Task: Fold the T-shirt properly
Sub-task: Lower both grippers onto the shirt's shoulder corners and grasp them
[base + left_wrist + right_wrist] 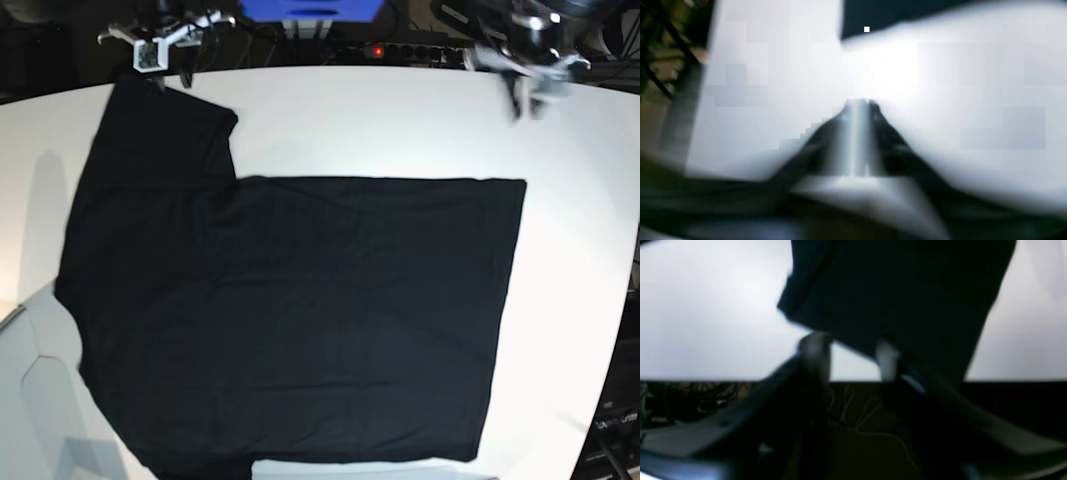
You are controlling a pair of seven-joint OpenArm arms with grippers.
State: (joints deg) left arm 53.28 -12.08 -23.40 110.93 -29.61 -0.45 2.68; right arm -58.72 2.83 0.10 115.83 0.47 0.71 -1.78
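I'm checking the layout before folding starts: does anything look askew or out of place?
Nothing looks damaged. The T-shirt lies flat on the white table, but its bottom-left part runs out of the base view.

We're looking at a robotics lab or test bench, not a home. A big plain white table (pixel 400 130) fills most of the base view, w/ two arms mounted at its far edge. Behind it sits a power strip (pixel 400 48) w/ a red light, plus dark cables and gear. In the right wrist view, loose wires (pixel 857 413) lie on the floor (pixel 867 443) below the table edge.
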